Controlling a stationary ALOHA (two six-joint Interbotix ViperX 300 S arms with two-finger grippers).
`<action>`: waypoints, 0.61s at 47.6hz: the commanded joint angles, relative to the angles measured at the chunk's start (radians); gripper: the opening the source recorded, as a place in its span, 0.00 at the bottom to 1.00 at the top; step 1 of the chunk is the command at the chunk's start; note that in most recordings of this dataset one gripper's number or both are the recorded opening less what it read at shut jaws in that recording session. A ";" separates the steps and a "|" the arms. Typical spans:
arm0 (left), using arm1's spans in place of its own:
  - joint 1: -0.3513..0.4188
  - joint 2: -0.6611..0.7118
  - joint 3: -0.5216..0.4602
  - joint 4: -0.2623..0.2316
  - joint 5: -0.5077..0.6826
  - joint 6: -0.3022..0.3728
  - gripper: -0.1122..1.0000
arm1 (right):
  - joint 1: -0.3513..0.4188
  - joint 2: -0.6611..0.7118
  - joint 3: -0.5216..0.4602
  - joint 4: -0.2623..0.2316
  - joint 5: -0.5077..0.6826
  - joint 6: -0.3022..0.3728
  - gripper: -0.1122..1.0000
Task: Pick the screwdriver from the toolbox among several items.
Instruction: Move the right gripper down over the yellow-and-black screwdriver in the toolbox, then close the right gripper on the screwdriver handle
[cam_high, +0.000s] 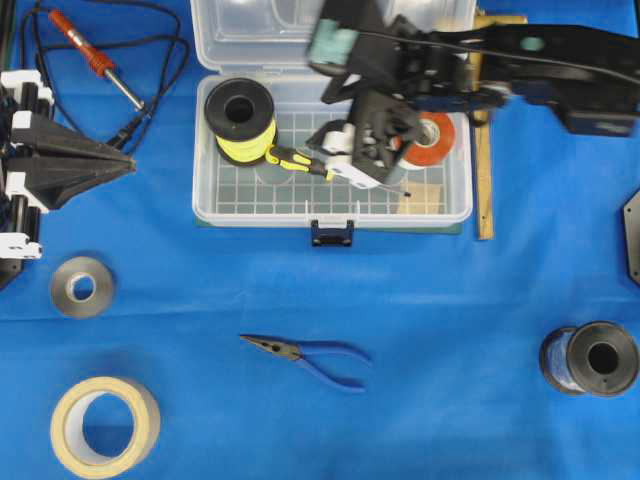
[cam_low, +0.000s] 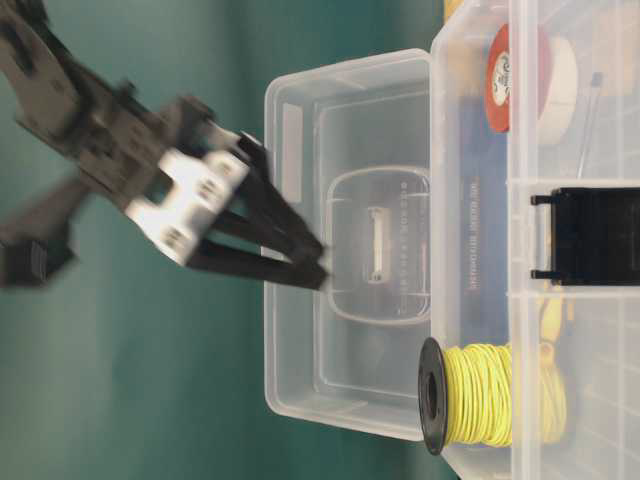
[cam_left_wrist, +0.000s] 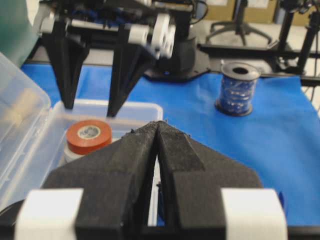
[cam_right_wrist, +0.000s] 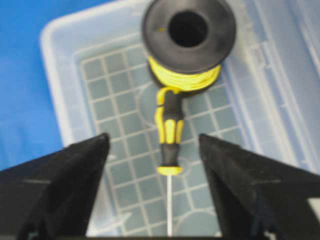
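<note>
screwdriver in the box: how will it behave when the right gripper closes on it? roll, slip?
The screwdriver probably stays stiff. Its rounded handle lies flat on the toolbox floor, so a nudge may roll it. Its end sits against the yellow wire spool, which may block sliding. The right gripper is open astride the handle, whose black-and-yellow ridged surface likely grips well.

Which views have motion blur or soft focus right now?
Overhead: right claw and arm smeared, table sharp. Table-level: same arm blurred, yellow wire spool crisp. Left wrist: left claw sharp, background soft. Right wrist: screwdriver slightly soft.

Yellow-wire spool (cam_right_wrist: 188, 37) against screwdriver (cam_right_wrist: 170, 132) handle
</note>
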 joint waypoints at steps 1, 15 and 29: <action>0.002 0.003 -0.014 -0.002 -0.006 0.002 0.10 | -0.008 0.048 -0.049 -0.003 0.011 0.015 0.74; 0.002 0.003 -0.012 0.000 0.000 0.000 0.10 | -0.021 0.215 -0.067 0.002 0.032 0.078 0.73; 0.002 0.003 -0.009 0.000 0.020 0.000 0.10 | -0.023 0.293 -0.069 0.012 0.025 0.089 0.73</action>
